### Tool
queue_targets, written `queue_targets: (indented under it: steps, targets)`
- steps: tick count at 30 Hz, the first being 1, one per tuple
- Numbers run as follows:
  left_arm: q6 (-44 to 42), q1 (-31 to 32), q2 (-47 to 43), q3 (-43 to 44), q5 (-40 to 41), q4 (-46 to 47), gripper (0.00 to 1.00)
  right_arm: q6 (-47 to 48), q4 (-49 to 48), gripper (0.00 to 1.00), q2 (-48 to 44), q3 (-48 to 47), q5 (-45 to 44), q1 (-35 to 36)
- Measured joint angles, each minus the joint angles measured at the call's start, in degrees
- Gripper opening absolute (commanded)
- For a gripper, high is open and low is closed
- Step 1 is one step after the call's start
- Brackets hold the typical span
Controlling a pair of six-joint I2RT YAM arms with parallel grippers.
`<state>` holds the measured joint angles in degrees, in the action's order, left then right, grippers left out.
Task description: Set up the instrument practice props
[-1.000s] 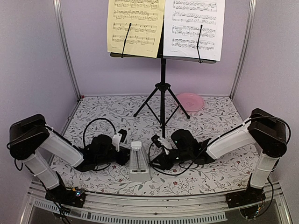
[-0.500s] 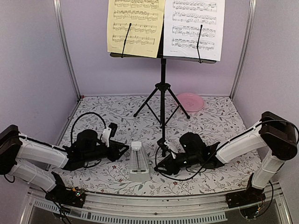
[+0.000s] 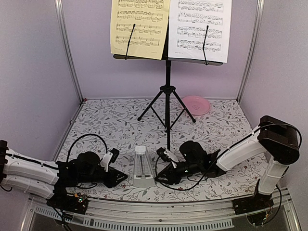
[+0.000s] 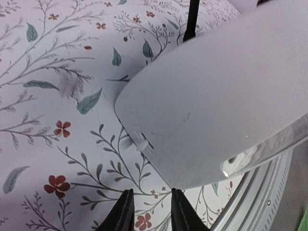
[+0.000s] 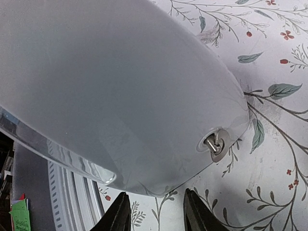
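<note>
From above, you have the metronome (image 3: 143, 166) standing upright between the two arms. The left gripper (image 3: 123, 179) lies low just to its left and the right gripper (image 3: 160, 176) just to its right, both pointed at it, neither around it. Well beyond the fingertips the stand (image 3: 168, 91) is up on its tripod. The yellow page (image 3: 139, 29) and white page (image 3: 204, 26) sit side by side on its desk, each behind a wire arm (image 3: 130, 41). A plate (image 3: 196, 104) lies past the stand's far right leg. In your left wrist view the fingers (image 4: 126, 214) are a narrow gap apart with only cloth (image 4: 57, 120) between them. The metronome's pale, smooth side fills the space straight ahead of the tips, very near; you cannot tell whether it touches. A small tab (image 4: 143, 142) juts out at its lower edge. In your right wrist view the fingers are somewhat wider apart and likewise empty. The metronome's other side is just ahead of them, and a metal key (image 5: 213, 143) sticks out low on it. Judge it a light, stiff, hollow shell with glossy sloping faces. It is tall for its base, so it should tip or slide at a push, and a pinch high up will likely slip off. Take it low, across the two flat sides near the base, and keep clear of the key.
</note>
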<state>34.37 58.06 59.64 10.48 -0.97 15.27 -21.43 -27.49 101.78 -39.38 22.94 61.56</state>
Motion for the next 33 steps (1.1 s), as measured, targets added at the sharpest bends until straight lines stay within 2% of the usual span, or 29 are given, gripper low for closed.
queue_targets:
  steps: [6,13,24,28,33]
  targets:
    - [5.11,6.08,7.23,-0.26,0.39,-0.22,0.27,0.00,-0.11,0.38,0.94,-0.55,0.15,0.00]
    - [7.58,8.04,15.17,1.73,0.42,7.23,0.28,-0.26,-0.37,0.38,1.57,-0.61,0.11,0.37]
    - [7.28,6.84,12.55,1.92,4.17,6.47,0.31,-1.51,-1.75,0.38,4.81,-2.78,-0.09,1.92]
    - [6.34,3.78,11.93,2.03,5.09,6.69,0.38,-1.73,-1.75,0.38,6.73,-5.77,-0.33,1.92]
    - [4.52,1.64,9.53,2.89,5.92,5.84,0.62,-1.70,-2.08,0.41,8.57,-9.07,-0.26,1.92]
